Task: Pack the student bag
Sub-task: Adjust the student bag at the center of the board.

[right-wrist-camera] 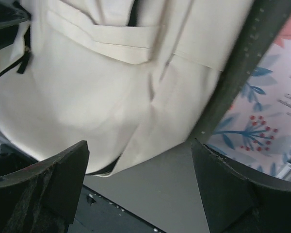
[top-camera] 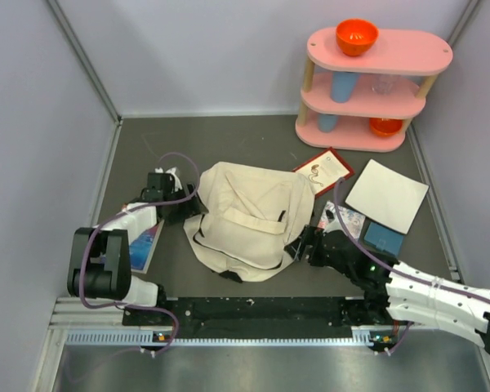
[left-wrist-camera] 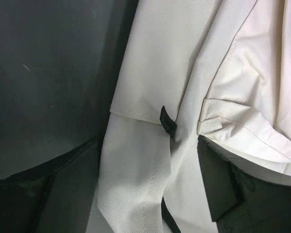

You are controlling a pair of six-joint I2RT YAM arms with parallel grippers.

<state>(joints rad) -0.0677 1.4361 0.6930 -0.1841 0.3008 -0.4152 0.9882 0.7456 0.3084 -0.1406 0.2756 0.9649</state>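
The student bag [top-camera: 249, 216], a soft beige backpack with a front pocket flap and black trim, lies flat in the middle of the table. My left gripper [top-camera: 173, 196] is at its left edge. In the left wrist view the gripper [left-wrist-camera: 145, 189] is open, with its black fingers [left-wrist-camera: 223, 179] wide apart and loose bag fabric [left-wrist-camera: 150, 160] lying between them, unpinched. My right gripper [top-camera: 300, 247] sits at the bag's lower right corner. There the gripper [right-wrist-camera: 140, 189] is open over bare table, with the bag's bottom corner [right-wrist-camera: 102, 121] just ahead of the fingers [right-wrist-camera: 63, 179].
A pink shelf [top-camera: 376, 82] at the back right holds an orange bowl [top-camera: 357, 36] and cups. To the right of the bag lie a red-edged card [top-camera: 325, 170], a white sheet [top-camera: 386, 196], a blue book [top-camera: 383, 237] and a floral booklet [right-wrist-camera: 271, 126]. Another booklet [top-camera: 147, 245] lies under the left arm.
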